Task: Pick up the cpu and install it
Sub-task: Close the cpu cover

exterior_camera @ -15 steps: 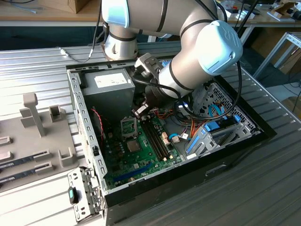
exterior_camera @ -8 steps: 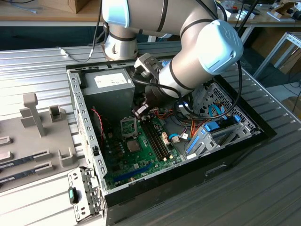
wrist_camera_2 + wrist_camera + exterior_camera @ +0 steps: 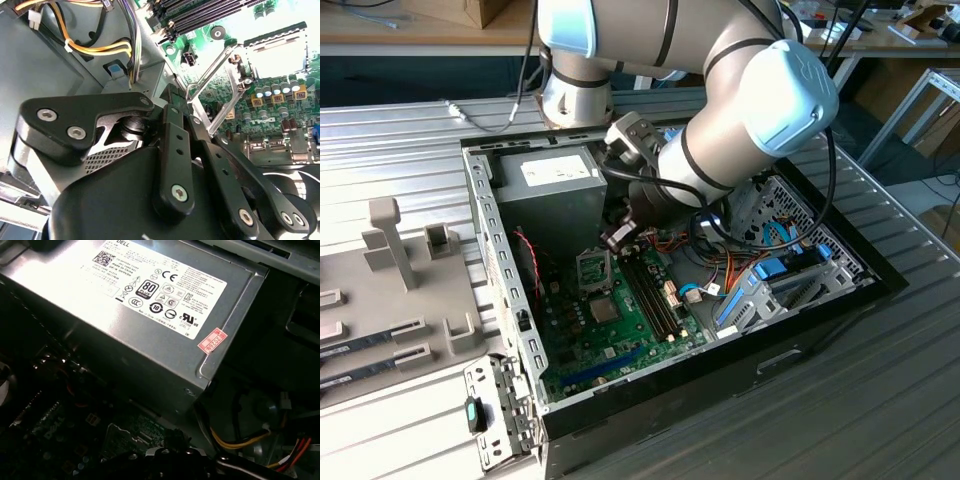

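Where the cpu lies: I cannot tell; the socket's bed is washed out by glare in the second wrist view, and the jaws' tips are hidden behind the gripper's own links
Grey square (image 3: 605, 308): a small flat patch on the board, in the socket itself, beside its raised frame; whether it is the cpu or the socket's bare bed I cannot say
Socket (image 3: 595, 268): on the board, directly under the gripper in the exterior view; its frame (image 3: 275, 45) stands hinged up, so it looks open
Lever (image 3: 215, 80): a bare wire rod, raised; its long axis runs from its hooked end, just at the gripper's tip, away toward the frame
Gripper (image 3: 612, 238): low inside the case, just above the socket and nearer to it than to anything else; in the second wrist view its tip (image 3: 187, 107) meets the lever's hooked end
Jaws: pressed together; I cannot tell whether they pinch anything
Key relation: judging by both views, the socket lies just below and ahead of the jaws, with the lever between
Board (image 3: 620, 335): green, flat on the case floor; slots (image 3: 650, 290) run beside the socket
Power supply (image 3: 150, 315): grey box against the case wall, near the arm
Case (image 3: 880, 285): open-topped, on the ribbed counter (image 3: 400, 140)
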Action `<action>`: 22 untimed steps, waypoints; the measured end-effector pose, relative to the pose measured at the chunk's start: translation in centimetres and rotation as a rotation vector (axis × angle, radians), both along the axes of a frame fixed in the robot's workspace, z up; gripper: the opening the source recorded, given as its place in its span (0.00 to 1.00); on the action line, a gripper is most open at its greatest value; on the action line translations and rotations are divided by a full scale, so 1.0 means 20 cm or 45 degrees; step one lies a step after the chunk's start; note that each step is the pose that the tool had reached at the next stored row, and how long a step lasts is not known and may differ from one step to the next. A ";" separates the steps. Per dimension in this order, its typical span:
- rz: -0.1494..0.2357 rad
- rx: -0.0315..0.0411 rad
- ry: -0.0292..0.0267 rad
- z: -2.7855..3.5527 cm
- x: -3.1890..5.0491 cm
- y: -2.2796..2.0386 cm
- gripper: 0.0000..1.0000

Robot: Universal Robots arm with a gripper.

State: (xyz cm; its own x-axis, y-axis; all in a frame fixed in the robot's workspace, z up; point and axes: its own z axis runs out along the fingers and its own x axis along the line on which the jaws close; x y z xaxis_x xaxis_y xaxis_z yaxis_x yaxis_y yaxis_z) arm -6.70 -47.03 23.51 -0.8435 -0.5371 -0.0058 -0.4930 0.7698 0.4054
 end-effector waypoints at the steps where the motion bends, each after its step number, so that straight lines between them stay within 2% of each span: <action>1: 0.023 -0.0001 0.0000 0.000 0.000 0.000 0.11; 9: 0.152 0.0009 0.0000 0.000 0.001 0.000 0.11; 11: 0.158 0.0015 0.0001 0.000 0.001 0.000 0.11; 18: 0.180 0.0206 -0.0011 0.000 0.003 -0.018 0.11; 22: 0.187 0.0277 -0.0016 0.007 0.003 -0.018 0.11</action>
State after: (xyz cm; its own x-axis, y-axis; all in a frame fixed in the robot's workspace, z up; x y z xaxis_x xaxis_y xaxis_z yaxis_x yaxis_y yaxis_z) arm -6.64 -47.40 23.65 -0.7560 -0.6542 -0.0198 -0.6000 0.6806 0.4205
